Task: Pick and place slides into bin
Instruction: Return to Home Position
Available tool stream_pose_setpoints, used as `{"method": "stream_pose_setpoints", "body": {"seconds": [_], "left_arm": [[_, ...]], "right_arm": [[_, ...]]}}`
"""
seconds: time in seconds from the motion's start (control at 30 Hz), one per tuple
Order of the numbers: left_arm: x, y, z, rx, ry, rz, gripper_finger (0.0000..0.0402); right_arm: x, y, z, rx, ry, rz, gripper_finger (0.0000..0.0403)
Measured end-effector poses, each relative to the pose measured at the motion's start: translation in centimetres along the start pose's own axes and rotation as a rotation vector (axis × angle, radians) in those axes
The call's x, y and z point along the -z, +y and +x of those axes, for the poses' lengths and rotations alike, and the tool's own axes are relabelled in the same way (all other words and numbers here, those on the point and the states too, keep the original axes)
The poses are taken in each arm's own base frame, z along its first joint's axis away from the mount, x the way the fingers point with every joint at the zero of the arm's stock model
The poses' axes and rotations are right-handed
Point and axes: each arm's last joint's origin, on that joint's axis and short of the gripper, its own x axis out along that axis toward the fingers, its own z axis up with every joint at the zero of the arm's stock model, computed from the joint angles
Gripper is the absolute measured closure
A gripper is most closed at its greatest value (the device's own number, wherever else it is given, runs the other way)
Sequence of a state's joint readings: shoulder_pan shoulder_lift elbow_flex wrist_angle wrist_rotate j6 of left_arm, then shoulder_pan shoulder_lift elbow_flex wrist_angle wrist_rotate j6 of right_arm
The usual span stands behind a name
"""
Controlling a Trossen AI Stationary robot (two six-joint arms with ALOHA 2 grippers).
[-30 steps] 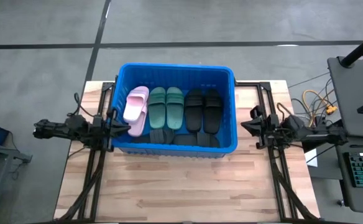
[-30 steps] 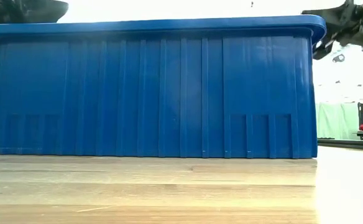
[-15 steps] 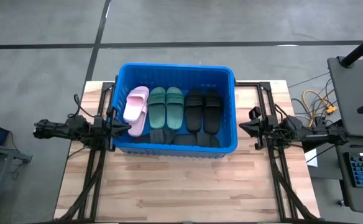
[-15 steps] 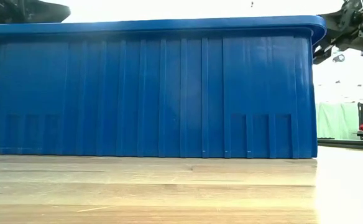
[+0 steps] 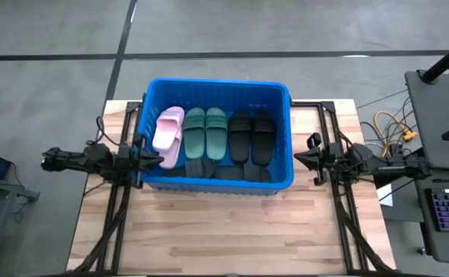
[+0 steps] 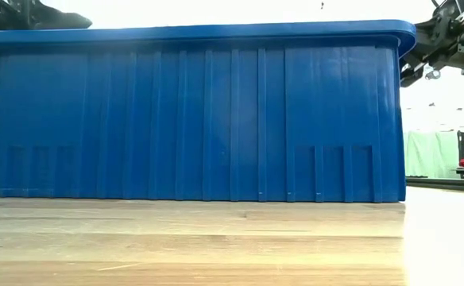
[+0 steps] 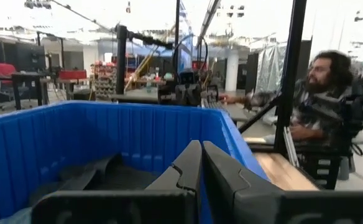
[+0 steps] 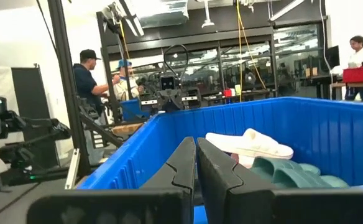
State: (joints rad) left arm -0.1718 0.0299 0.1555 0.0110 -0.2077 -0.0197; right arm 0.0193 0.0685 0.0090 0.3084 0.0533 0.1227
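The blue bin (image 5: 218, 89) stands on the wooden table, filling most of the low view as a blue wall (image 6: 192, 119). Inside lie slides: two pale pink ones (image 5: 167, 131), two sage green (image 5: 205, 132) and black ones (image 5: 251, 135), with more black ones along the near wall (image 5: 221, 171). My left gripper (image 5: 157, 161) is shut, empty, at the bin's left wall; its fingers (image 7: 200, 165) point over the rim. My right gripper (image 5: 301, 159) is shut, empty, just outside the bin's right wall (image 8: 196, 163).
Bare wooden tabletop (image 5: 224, 231) lies in front of the bin. Black frame rails (image 5: 117, 208) run along both sides of the table. A keyboard (image 5: 447, 211) and cables sit off the table's right side. People stand in the room beyond (image 7: 321, 93).
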Motion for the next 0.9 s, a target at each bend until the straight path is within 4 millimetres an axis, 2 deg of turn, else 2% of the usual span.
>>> {"method": "stream_pose_setpoints", "body": {"seconds": [0.2,0.9], "left_arm": [[0.05,-0.01,0.06,0.0,0.003,0.0,0.0402],[0.62,-0.01,0.2,-0.006,0.002,0.005,0.0402]], "right_arm": [[-0.01,0.0,0.0,0.0,-0.001,-0.053,0.0394],[-0.03,0.0,0.0,0.0,-0.002,-0.048,0.0394]]}}
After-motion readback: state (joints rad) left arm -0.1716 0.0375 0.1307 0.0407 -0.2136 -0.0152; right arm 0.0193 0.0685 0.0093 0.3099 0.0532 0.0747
